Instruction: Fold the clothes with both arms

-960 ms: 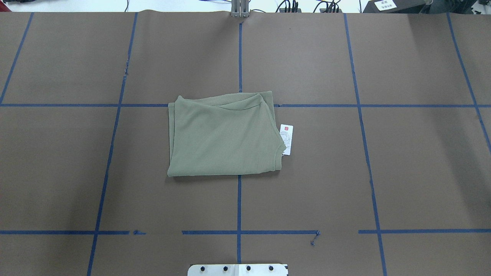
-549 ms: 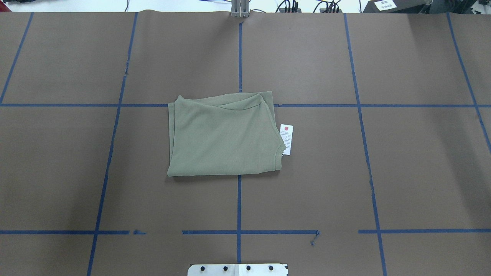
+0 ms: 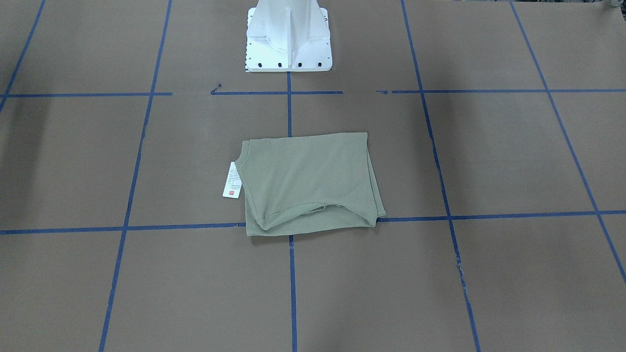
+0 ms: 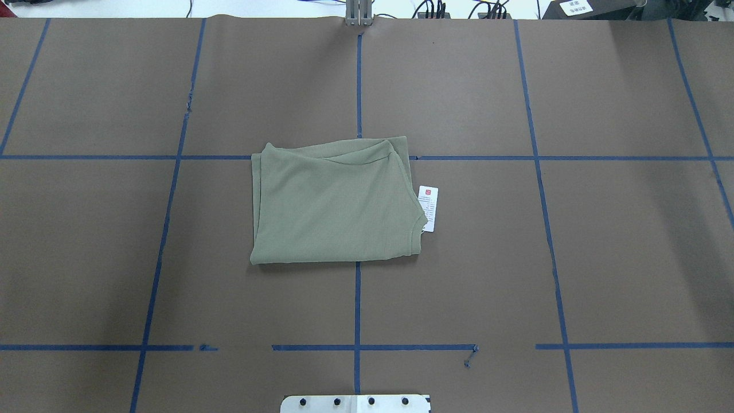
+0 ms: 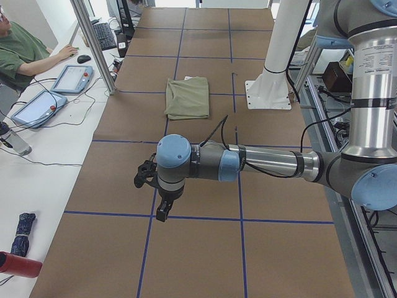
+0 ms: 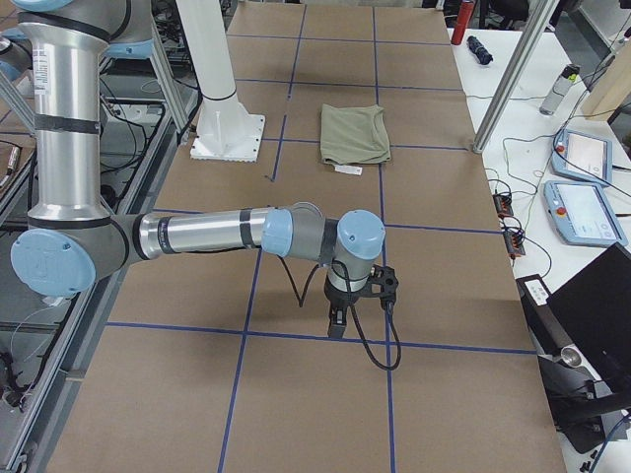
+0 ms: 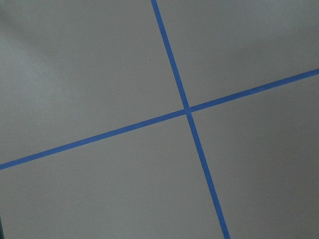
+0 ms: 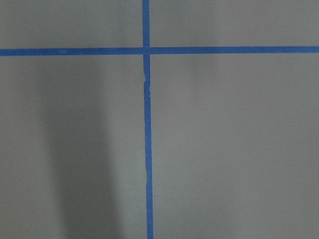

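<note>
Your shirt (image 4: pixel 335 206) lies folded into a compact rectangle at the middle of the counter (image 4: pixel 602 258), so the task looks nearly done, with only its uneven far edge left to tidy. Its long axis runs left to right, neck and hang tag (image 4: pixel 428 208) pointing right. The left fingers (image 5: pixel 162 213) and right fingers (image 6: pixel 337 320) hang well apart from it; both are fully open.
</note>
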Robot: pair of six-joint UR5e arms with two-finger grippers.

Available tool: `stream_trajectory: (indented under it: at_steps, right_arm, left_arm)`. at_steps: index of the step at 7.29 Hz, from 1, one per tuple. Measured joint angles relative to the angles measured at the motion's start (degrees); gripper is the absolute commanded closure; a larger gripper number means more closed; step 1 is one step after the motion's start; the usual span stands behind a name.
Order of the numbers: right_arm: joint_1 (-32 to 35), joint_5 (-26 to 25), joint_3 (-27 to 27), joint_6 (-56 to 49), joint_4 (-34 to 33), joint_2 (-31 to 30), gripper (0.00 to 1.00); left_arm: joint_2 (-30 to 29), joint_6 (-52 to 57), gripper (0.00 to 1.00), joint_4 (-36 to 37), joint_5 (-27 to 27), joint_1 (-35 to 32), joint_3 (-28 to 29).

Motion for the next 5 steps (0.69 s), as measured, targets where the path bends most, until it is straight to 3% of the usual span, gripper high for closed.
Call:
stream_trajectory:
  at_steps: [5]
  right_arm:
    - [0.0,-0.68,0.59,-0.68,4.18,-1.0,0.0]
  left_arm:
    - [0.2,0.02,0.0,0.03,-0.09,0.01,-0.05]
